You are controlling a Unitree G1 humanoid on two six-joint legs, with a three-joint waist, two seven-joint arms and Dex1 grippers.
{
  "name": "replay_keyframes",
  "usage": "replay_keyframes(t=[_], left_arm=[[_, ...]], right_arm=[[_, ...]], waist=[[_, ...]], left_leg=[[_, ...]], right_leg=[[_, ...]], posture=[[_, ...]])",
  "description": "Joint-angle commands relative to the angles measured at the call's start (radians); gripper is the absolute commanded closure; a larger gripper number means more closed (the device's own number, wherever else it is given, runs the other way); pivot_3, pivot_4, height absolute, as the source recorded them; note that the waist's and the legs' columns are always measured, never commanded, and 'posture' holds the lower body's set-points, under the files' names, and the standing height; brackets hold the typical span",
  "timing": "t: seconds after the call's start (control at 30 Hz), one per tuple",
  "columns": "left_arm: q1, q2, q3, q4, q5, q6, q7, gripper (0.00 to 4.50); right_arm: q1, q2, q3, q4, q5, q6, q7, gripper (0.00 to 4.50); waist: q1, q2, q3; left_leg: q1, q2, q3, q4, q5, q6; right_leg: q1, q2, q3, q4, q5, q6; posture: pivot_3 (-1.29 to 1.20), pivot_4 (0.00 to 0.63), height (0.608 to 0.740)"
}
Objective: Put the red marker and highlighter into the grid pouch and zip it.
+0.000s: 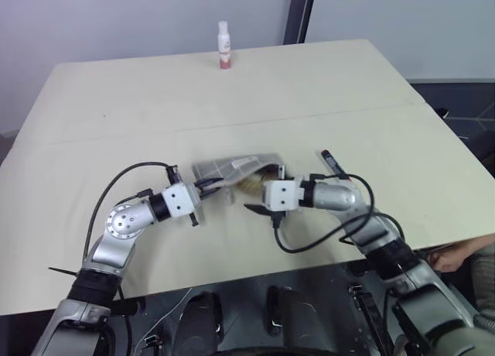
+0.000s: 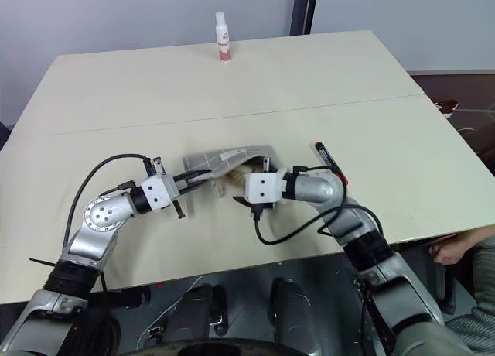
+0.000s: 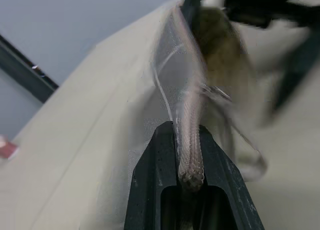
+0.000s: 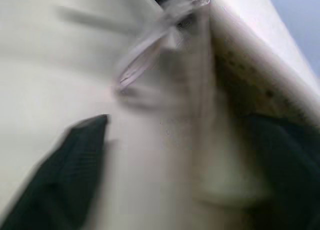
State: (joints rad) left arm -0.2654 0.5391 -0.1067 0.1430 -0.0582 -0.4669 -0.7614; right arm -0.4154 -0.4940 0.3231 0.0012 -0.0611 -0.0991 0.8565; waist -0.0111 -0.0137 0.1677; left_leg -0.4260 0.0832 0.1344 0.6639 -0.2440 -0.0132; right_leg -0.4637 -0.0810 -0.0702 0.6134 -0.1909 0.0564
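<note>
Grey grid pouch (image 1: pixel 236 169) lies mid-table, long axis running left to right, its left end pinched in the left gripper (image 3: pixel 192 155). Right gripper (image 1: pixel 263 195) spreads wide at the pouch's mouth. Red marker (image 1: pixel 332 163) lies beside it, angled away. Bottle (image 1: pixel 224 45) stands far back.

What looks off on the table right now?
The red marker lies loose on the table, apart from the pouch, not yet inside. The left gripper pinches the pouch's edge shut, lifting it. The right gripper is open at its mouth. Nothing is spilled or damaged.
</note>
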Motion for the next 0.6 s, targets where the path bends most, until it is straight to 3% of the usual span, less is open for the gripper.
replay_keyframes(t=[0.03,0.17,0.3,0.43,0.6], left_arm=[[0.017,0.002,0.029,-0.036,-0.015,-0.002,0.020,4.50],[0.025,0.003,0.031,-0.022,-0.002,-0.013,0.028,4.50],[0.015,0.002,0.029,-0.003,0.002,-0.021,0.033,4.50],[-0.001,-0.009,0.015,0.018,0.016,-0.026,0.039,4.50],[-0.024,-0.026,-0.001,0.034,0.033,-0.038,0.037,4.50]], right_arm=[[0.082,-0.016,-0.131,-0.202,0.194,0.143,0.013,0.02],[0.271,-0.041,-0.272,-0.371,0.345,0.268,-0.020,0.02],[0.398,-0.027,-0.398,-0.373,0.362,0.388,-0.156,0.02],[0.357,-0.008,-0.512,-0.267,0.340,0.427,-0.307,0.02],[0.256,-0.065,-0.547,-0.094,0.306,0.472,-0.349,0.02]], waist=[[0.000,0.000,0.000],[0.004,0.000,0.000],[0.004,0.000,0.000],[-0.003,0.000,0.000],[-0.001,0.000,0.000]], left_leg=[[0.000,0.000,0.000,0.000,0.000,0.000],[0.000,0.000,-0.001,0.000,0.000,0.000],[0.001,0.000,-0.001,0.000,0.000,0.000],[0.001,0.000,-0.001,0.001,-0.001,-0.001],[0.001,0.000,-0.002,0.001,0.000,0.000]], right_leg=[[0.000,0.000,0.000,0.000,0.000,0.000],[0.000,0.000,0.000,0.000,0.000,0.000],[0.001,-0.001,0.000,-0.001,-0.001,0.002],[0.001,-0.001,0.000,-0.001,-0.001,0.001],[0.001,0.001,0.000,0.000,-0.001,0.001]], posture=[[0.00,0.150,0.740],[0.00,0.150,0.740],[0.00,0.150,0.740],[0.00,0.150,0.740],[0.00,0.150,0.740]])
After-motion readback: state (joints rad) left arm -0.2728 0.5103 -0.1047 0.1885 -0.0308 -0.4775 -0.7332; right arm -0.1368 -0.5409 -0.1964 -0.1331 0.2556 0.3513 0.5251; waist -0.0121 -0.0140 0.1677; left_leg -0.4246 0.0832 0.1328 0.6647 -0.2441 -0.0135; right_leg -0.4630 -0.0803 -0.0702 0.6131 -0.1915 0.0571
